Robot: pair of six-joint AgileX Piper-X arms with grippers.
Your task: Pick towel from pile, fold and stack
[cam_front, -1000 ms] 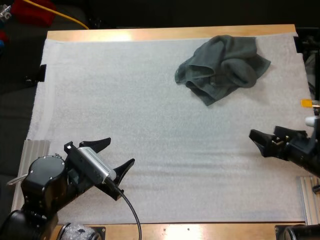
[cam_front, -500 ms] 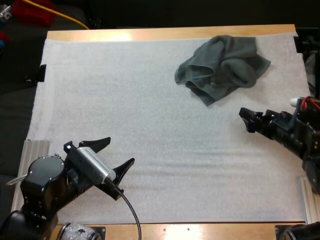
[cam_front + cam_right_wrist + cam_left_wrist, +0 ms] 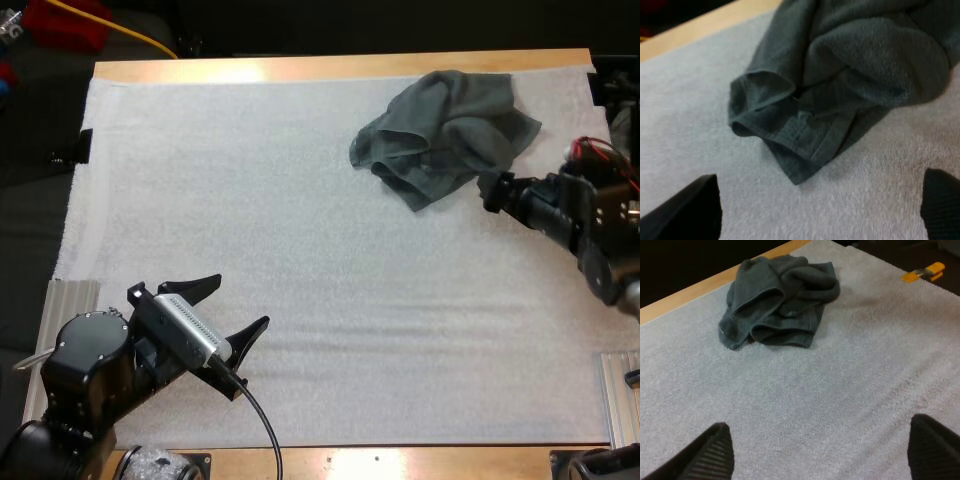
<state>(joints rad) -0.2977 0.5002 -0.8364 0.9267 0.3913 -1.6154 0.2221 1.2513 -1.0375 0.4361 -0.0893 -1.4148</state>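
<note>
While the crumpled towel [image 3: 445,135] lies in a loose heap on the white mat [image 3: 300,200], toward the far right of the desk [image 3: 330,66] and close to its far edge, nothing is lifted yet. I'd judge the job to be at its first step: reaching in to pick the towel up. The right hand [image 3: 490,190] sits just beside the towel's near right edge, clear of the cloth, its two black fingers [image 3: 690,210] spread wide and gripping nothing. From its own camera, a pointed corner of the towel lies just ahead of them. The left hand [image 3: 238,303] hangs well apart at the near left of the mat, likewise released and empty, pointed across toward the heap. The next move, to my eye, calls for the right hand to come down on a single hem or corner rather than the bunched middle. It would then close and draw the cloth onto bare mat, where both hands could spread it for folding. Pinching several layers at once would likely make it awkward to open out. I can read no brand, label or lettering on the towel or the mat.
</note>
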